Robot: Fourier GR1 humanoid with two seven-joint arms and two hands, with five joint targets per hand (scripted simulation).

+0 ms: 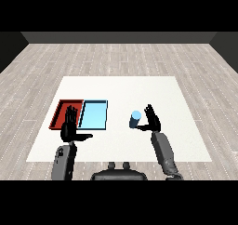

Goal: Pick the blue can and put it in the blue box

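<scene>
A blue can [135,119] stands upright on the white table [121,89], right of the trays. My right hand [152,121] is just to the can's right, fingers straight and raised, thumb reaching toward the can's base; it does not hold the can. The light blue tray [94,115] lies left of the can with nothing in it. My left hand [71,128] hovers open over the near edge of the red tray, fingers pointing up and thumb stretched to the right.
The red tray [62,110] lies against the left side of the blue tray, partly covered by my left hand. The table's near edge runs just behind both forearms.
</scene>
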